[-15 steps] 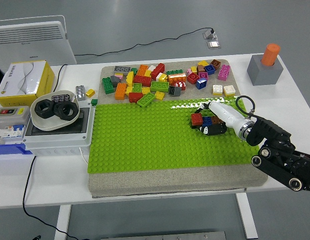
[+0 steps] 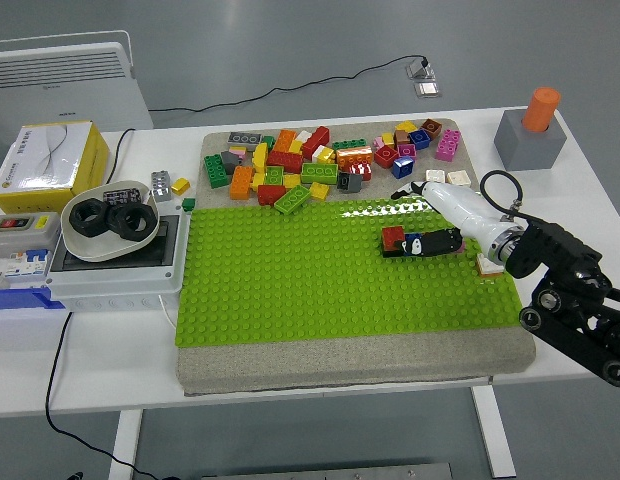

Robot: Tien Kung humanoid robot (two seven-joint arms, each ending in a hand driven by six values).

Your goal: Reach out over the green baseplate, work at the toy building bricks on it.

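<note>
While the right hand (image 2: 427, 232) lifts away from the small red-and-blue plastic brick cluster (image 2: 404, 240) on the green studded baseplate (image 2: 290, 280) atop the bench (image 2: 110, 360), we judge it light, rigid and smooth; gripping opposite side walls suits it.
</note>
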